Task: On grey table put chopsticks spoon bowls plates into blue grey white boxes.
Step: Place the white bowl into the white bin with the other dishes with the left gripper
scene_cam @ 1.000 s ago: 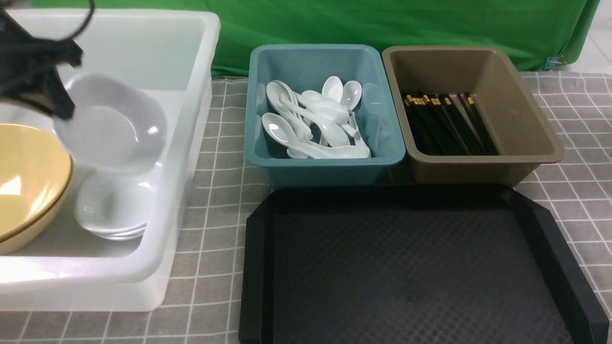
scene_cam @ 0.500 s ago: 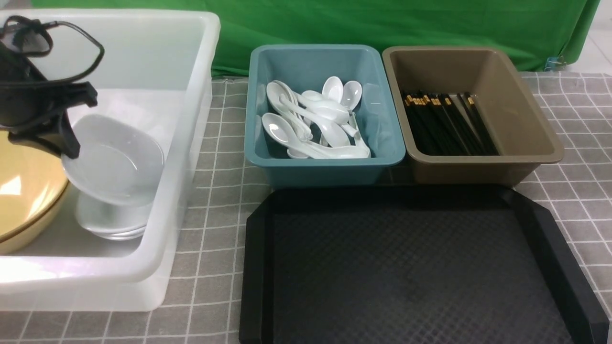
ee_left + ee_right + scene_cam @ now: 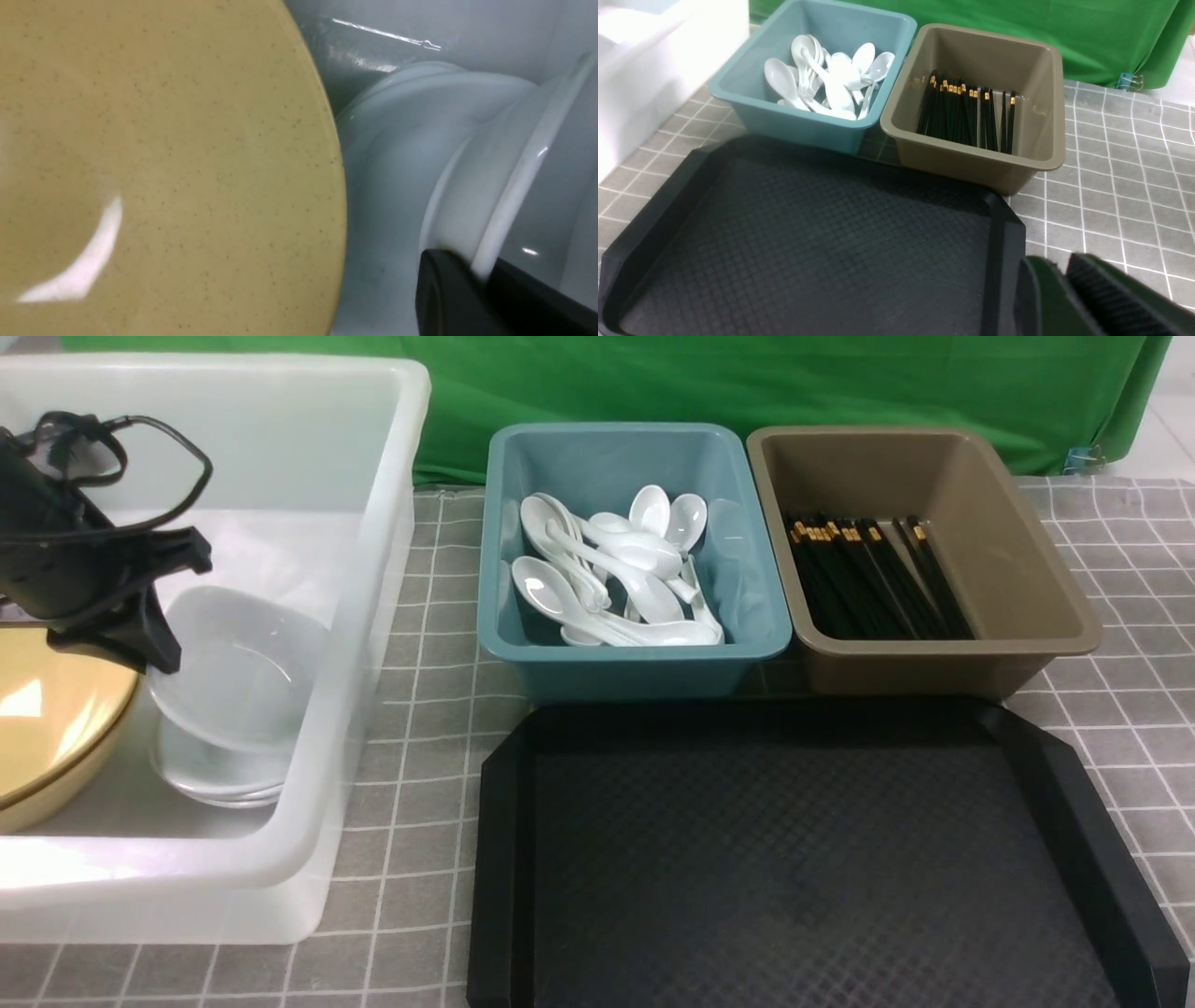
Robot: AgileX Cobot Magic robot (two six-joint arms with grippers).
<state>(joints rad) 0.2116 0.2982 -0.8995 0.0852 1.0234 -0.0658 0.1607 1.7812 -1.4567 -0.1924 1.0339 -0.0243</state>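
Note:
My left gripper is inside the large white box, shut on the rim of a white plate. The plate sits tilted on top of a stack of plates. In the left wrist view the black fingers pinch the plate's rim beside a yellow bowl. That bowl lies in the same box. Several spoons fill the blue box. Chopsticks lie in the grey box. My right gripper hovers shut and empty by the tray's corner.
A flat black tray lies bare in front of the blue and grey boxes on the grey table. A green cloth hangs behind. The left arm's cable loops above the white box.
My left gripper has come down into the white box with the plate, from well above the stack to resting on it. The right arm has not moved.

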